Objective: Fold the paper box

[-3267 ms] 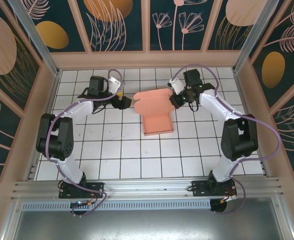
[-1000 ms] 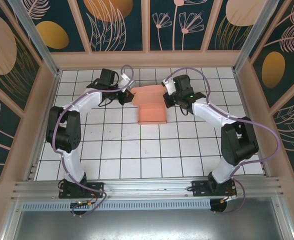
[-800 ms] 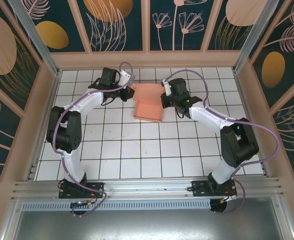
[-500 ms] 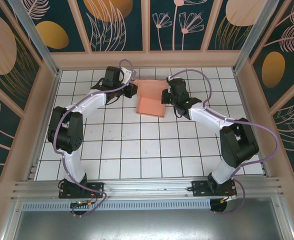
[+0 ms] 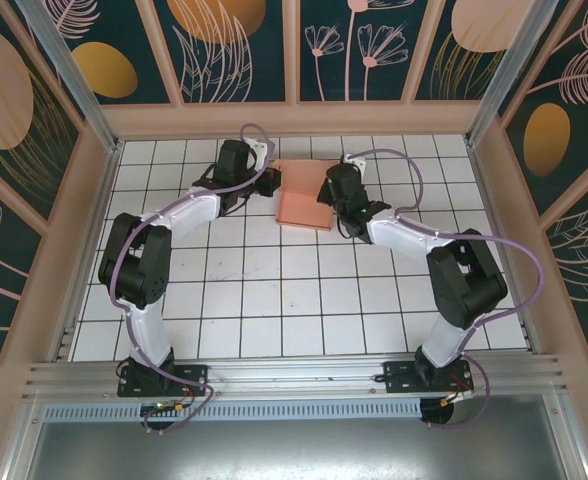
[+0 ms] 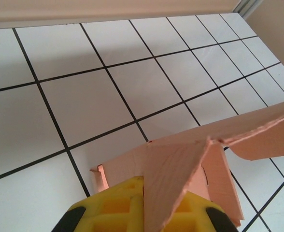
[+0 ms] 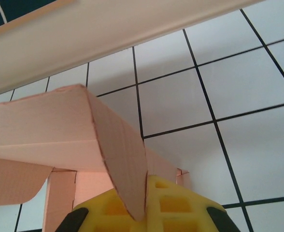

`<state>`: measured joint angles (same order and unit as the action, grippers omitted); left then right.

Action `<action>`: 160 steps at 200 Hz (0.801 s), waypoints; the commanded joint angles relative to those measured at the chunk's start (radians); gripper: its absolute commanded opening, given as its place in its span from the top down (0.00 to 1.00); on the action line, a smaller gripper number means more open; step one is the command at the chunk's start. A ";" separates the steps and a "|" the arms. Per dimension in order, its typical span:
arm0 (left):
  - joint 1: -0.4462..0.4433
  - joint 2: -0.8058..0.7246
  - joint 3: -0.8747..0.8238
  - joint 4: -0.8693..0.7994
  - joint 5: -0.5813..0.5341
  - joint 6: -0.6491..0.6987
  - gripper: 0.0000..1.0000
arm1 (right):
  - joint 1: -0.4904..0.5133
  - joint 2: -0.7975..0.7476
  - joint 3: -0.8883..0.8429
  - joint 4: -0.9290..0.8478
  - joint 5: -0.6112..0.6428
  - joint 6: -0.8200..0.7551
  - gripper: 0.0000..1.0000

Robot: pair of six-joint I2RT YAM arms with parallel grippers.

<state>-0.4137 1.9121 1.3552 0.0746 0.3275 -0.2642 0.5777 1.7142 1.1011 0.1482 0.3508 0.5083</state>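
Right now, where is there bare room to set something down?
Free: the near-middle tiles of the table between the left arm and right arm, and the far-right corner tiles. Crowded: far middle, where the left fingers and right fingers pinch the paper box.

My paper box [image 5: 302,205] sits near the far edge of the white tiled tabletop [image 5: 274,300], about midway between its left and right edges. My left claw [image 5: 269,184] is closed at the box's left side. My right claw [image 5: 330,192] is closed at its right side. Both arms reach inward toward each other.
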 commanded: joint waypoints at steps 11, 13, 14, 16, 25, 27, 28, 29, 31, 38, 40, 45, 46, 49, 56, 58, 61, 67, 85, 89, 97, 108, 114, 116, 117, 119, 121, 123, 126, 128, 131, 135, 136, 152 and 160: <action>-0.013 -0.009 -0.036 0.149 0.025 -0.059 1.00 | 0.018 0.043 -0.034 0.064 0.016 0.086 1.00; -0.012 -0.007 -0.038 0.152 0.025 -0.059 1.00 | 0.018 0.044 -0.035 0.066 0.016 0.087 1.00; -0.012 -0.008 -0.039 0.152 0.025 -0.059 1.00 | 0.019 0.046 -0.036 0.067 0.018 0.089 1.00; -0.013 -0.008 -0.041 0.154 0.022 -0.058 1.00 | 0.020 0.046 -0.038 0.069 0.019 0.092 1.00; -0.013 -0.005 -0.049 0.156 0.009 -0.055 1.00 | 0.024 0.050 -0.047 0.083 0.019 0.098 1.00; -0.012 -0.004 -0.050 0.156 0.007 -0.054 1.00 | 0.025 0.051 -0.049 0.085 0.018 0.100 1.00; -0.012 -0.003 -0.051 0.156 0.005 -0.053 1.00 | 0.025 0.050 -0.050 0.087 0.019 0.101 1.00; -0.013 -0.003 -0.052 0.156 0.005 -0.052 1.00 | 0.025 0.050 -0.052 0.090 0.018 0.102 1.00; -0.013 -0.003 -0.054 0.156 0.002 -0.052 1.00 | 0.026 0.051 -0.054 0.091 0.019 0.105 1.00; -0.013 -0.001 -0.060 0.159 -0.006 -0.052 1.00 | 0.029 0.050 -0.067 0.106 0.025 0.114 1.00; -0.013 -0.001 -0.062 0.161 -0.008 -0.053 1.00 | 0.031 0.051 -0.069 0.109 0.027 0.115 1.00; -0.013 -0.001 -0.070 0.167 -0.012 -0.055 1.00 | 0.032 0.051 -0.077 0.119 0.029 0.119 1.00; -0.013 -0.002 -0.071 0.168 -0.013 -0.056 1.00 | 0.033 0.051 -0.078 0.120 0.029 0.121 1.00; -0.013 -0.002 -0.076 0.174 -0.013 -0.059 1.00 | 0.034 0.051 -0.083 0.124 0.028 0.124 1.00; -0.013 -0.004 -0.087 0.190 -0.013 -0.063 1.00 | 0.038 0.051 -0.091 0.135 0.029 0.125 1.00; -0.013 -0.004 -0.091 0.195 -0.013 -0.063 1.00 | 0.039 0.051 -0.094 0.139 0.031 0.125 1.00; -0.013 -0.005 -0.096 0.202 -0.013 -0.065 1.00 | 0.042 0.051 -0.098 0.144 0.034 0.127 1.00; -0.012 -0.006 -0.104 0.216 -0.013 -0.064 1.00 | 0.050 0.051 -0.105 0.151 0.044 0.128 1.00; -0.013 -0.005 -0.130 0.237 -0.027 -0.058 1.00 | 0.068 0.054 -0.108 0.146 0.085 0.141 1.00; -0.013 -0.007 -0.136 0.242 -0.028 -0.058 1.00 | 0.073 0.053 -0.108 0.142 0.094 0.143 1.00; -0.013 -0.010 -0.151 0.258 -0.030 -0.057 1.00 | 0.079 0.053 -0.111 0.141 0.112 0.147 1.00; -0.013 -0.014 -0.171 0.282 -0.029 -0.061 1.00 | 0.086 0.053 -0.115 0.147 0.129 0.147 1.00; -0.013 -0.018 -0.181 0.298 -0.031 -0.062 1.00 | 0.089 0.053 -0.118 0.153 0.130 0.144 1.00; -0.013 -0.020 -0.184 0.300 -0.033 -0.063 1.00 | 0.090 0.052 -0.119 0.155 0.133 0.144 1.00; -0.013 -0.019 -0.186 0.302 -0.033 -0.063 1.00 | 0.090 0.052 -0.119 0.155 0.133 0.144 1.00; -0.013 -0.019 -0.189 0.306 -0.033 -0.063 1.00 | 0.092 0.051 -0.121 0.159 0.137 0.144 1.00; -0.013 -0.020 -0.192 0.309 -0.034 -0.063 1.00 | 0.094 0.051 -0.124 0.163 0.139 0.142 1.00; -0.013 -0.022 -0.195 0.311 -0.034 -0.064 1.00 | 0.095 0.050 -0.125 0.165 0.140 0.142 1.00; -0.013 -0.022 -0.200 0.316 -0.034 -0.062 1.00 | 0.096 0.050 -0.131 0.176 0.141 0.135 1.00; -0.013 -0.023 -0.202 0.320 -0.035 -0.061 1.00 | 0.098 0.048 -0.134 0.182 0.143 0.133 1.00; -0.013 -0.024 -0.206 0.325 -0.036 -0.060 1.00 | 0.100 0.047 -0.138 0.187 0.146 0.132 1.00; -0.013 -0.026 -0.213 0.333 -0.037 -0.060 1.00 | 0.103 0.046 -0.142 0.192 0.152 0.132 1.00; -0.013 -0.026 -0.215 0.336 -0.037 -0.061 1.00 | 0.104 0.045 -0.144 0.193 0.153 0.132 1.00; -0.013 -0.037 -0.243 0.369 -0.037 -0.059 1.00 | 0.116 0.043 -0.156 0.206 0.176 0.136 1.00; -0.013 -0.041 -0.258 0.384 -0.041 -0.057 1.00 | 0.121 0.042 -0.160 0.209 0.189 0.137 1.00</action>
<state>-0.4137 1.9102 1.1427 0.3725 0.2783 -0.3058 0.6720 1.7466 0.9710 0.3233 0.4782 0.6205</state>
